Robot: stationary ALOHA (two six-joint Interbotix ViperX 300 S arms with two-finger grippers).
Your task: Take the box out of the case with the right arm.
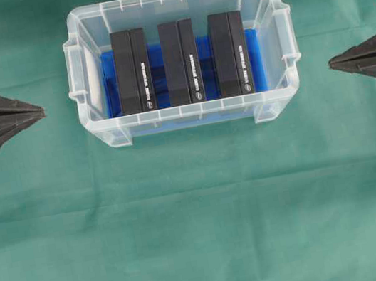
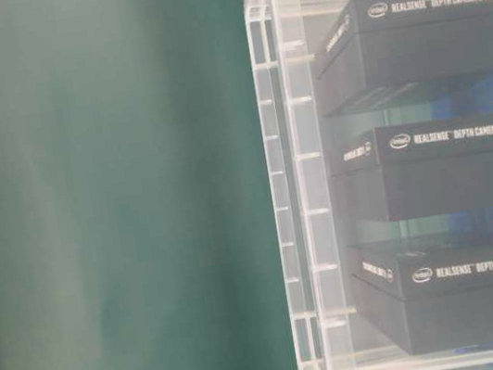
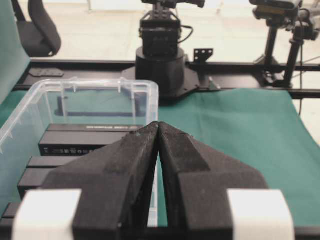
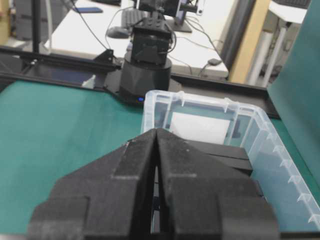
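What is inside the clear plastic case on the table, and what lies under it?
Inside the case stand three black boxes side by side, apart from each other. Under them a blue sheet lines the bottom. The parts of the sheet beneath the boxes are covered and cannot be seen.

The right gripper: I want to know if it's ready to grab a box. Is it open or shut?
Shut. The right gripper's tips meet with no gap, and it is clear of the case, holding nothing.

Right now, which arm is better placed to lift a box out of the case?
Neither clearly: both grippers sit shut outside the case, left gripper, right gripper. The right is nearest the right box, so right.
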